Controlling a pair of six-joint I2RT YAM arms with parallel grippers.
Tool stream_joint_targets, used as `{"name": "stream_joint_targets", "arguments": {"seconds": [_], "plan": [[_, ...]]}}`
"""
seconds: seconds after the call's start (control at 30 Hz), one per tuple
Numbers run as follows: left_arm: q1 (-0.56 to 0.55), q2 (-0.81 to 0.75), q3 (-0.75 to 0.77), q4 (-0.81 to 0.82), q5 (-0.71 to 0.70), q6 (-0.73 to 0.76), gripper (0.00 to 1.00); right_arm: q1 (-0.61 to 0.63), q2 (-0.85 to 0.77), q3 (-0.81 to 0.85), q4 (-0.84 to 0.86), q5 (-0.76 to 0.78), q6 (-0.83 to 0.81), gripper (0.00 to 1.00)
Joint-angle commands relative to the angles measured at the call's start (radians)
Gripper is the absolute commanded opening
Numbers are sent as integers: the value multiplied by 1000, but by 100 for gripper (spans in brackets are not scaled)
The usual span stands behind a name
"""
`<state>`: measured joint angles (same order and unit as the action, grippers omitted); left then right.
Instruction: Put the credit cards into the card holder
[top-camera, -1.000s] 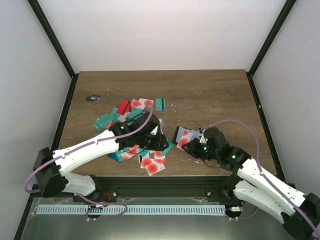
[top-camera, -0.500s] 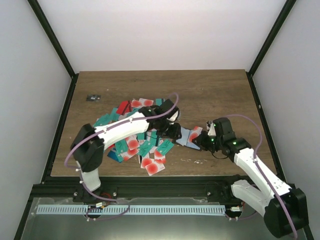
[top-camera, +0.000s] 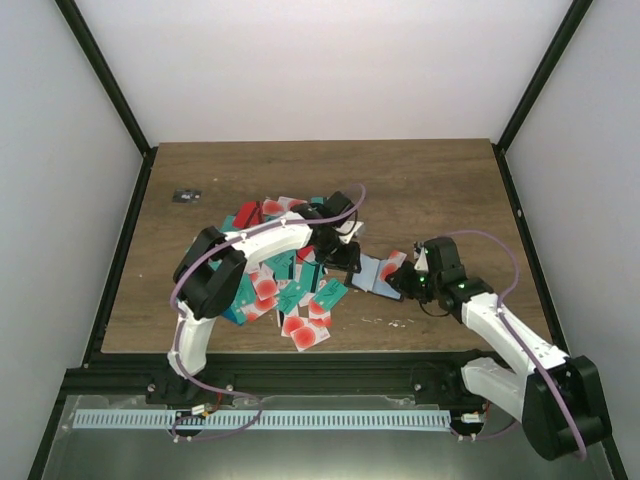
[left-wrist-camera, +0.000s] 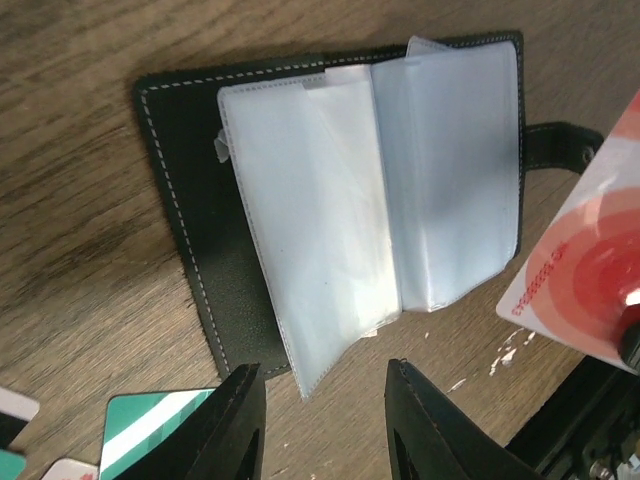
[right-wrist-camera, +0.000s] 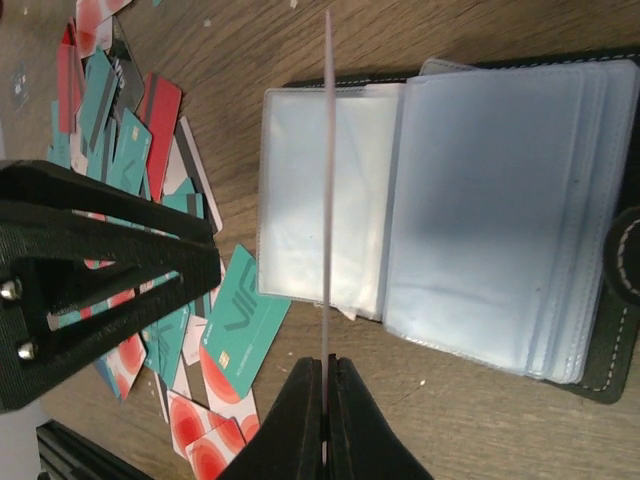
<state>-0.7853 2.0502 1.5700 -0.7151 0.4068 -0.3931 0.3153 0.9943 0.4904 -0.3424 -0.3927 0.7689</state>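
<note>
Left claw (left-wrist-camera: 320, 372) moved right, card holder (left-wrist-camera: 190, 260) just ahead; right claw (right-wrist-camera: 326, 368) grips card (right-wrist-camera: 327, 200).

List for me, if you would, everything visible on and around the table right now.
credit cards: many, teal, red, and white with red circles, heaped left of centre
card holder: one, black with clear sleeves, lying open right of the heap
held card: one, white with red circle, pinched by the right gripper
small object: one, dark grey, far left
table: one, brown wood
left gripper: black, open, over the card holder
right gripper: black, shut on the held card
</note>
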Motion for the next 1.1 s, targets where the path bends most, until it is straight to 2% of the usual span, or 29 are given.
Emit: {"name": "stream_joint_targets", "arguments": {"seconds": [0.0,0.5,0.77,0.93,1.07], "plan": [[-1,30,23,15,48,84,36,-23,18,-14,74,16,15,1],[52,103,17,-3,44,158,32,-36,76,-57,175,-88,3,1],[53,133,41,-27,20,189,32,-37,140,-40,169,-79,-36,1],[53,70,47,-29,-23,158,30,-37,170,-36,169,-71,-49,1],[52,12,25,5,6,133,30,-36,194,-31,172,-64,-61,1]]}}
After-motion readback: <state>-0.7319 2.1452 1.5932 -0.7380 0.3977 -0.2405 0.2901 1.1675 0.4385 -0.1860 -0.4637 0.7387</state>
